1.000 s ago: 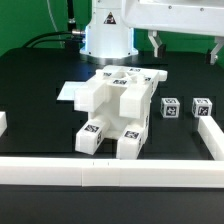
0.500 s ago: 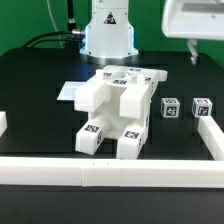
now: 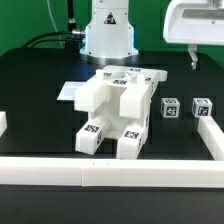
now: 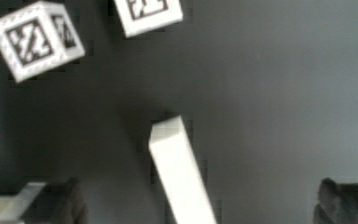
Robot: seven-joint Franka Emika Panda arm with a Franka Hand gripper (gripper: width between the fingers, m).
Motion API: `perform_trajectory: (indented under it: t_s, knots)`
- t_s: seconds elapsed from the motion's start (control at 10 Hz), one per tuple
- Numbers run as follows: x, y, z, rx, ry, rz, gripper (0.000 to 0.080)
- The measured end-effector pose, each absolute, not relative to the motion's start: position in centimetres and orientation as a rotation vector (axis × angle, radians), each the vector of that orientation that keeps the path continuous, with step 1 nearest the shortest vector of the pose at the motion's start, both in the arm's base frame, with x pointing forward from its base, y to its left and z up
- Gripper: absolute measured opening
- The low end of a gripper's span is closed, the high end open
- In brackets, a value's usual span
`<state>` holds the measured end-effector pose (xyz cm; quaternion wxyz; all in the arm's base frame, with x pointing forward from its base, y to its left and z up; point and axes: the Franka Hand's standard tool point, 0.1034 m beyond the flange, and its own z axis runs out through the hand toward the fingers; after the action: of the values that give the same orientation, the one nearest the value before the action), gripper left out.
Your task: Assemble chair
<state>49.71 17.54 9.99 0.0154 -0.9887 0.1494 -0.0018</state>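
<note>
The chair (image 3: 118,105) stands in the middle of the black table as a block of joined chunky white pieces with marker tags on top and on its front posts. Two small white tagged pieces (image 3: 170,108) (image 3: 201,108) lie apart to the exterior view's right of it. My gripper (image 3: 196,60) hangs high above the table's right side, in front of those pieces. In the wrist view its dark fingertips (image 4: 48,200) stand far apart, and the gripper (image 4: 197,205) is open and holds nothing. Far below it I see the same two tagged pieces (image 4: 34,38) (image 4: 151,14).
Low white border rails run along the front (image 3: 110,170) and the exterior view's right side (image 3: 212,140); the right rail (image 4: 185,170) shows beneath the jaws in the wrist view. The marker board (image 3: 67,91) peeks out behind the chair. The robot's base (image 3: 108,40) stands at the back.
The gripper has moved toward the exterior view's right, and only one finger now shows there. The chair and the two small pieces have not moved.
</note>
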Motion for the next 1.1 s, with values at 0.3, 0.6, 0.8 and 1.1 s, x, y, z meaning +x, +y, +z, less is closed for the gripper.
perform_trajectory:
  t_s: [0.3,0.6,0.8,1.1]
  knots:
    - [47.3,18.0,7.0,-3.088,0.431,-0.058,0.0649]
    - [46.9,18.2,6.6,-3.091,0.441,-0.051,0.0649]
    - [46.3,18.3,5.3,-3.096,0.434,-0.072,0.0649]
    - [45.5,18.1,4.2,-3.110,0.427,-0.051,0.0649]
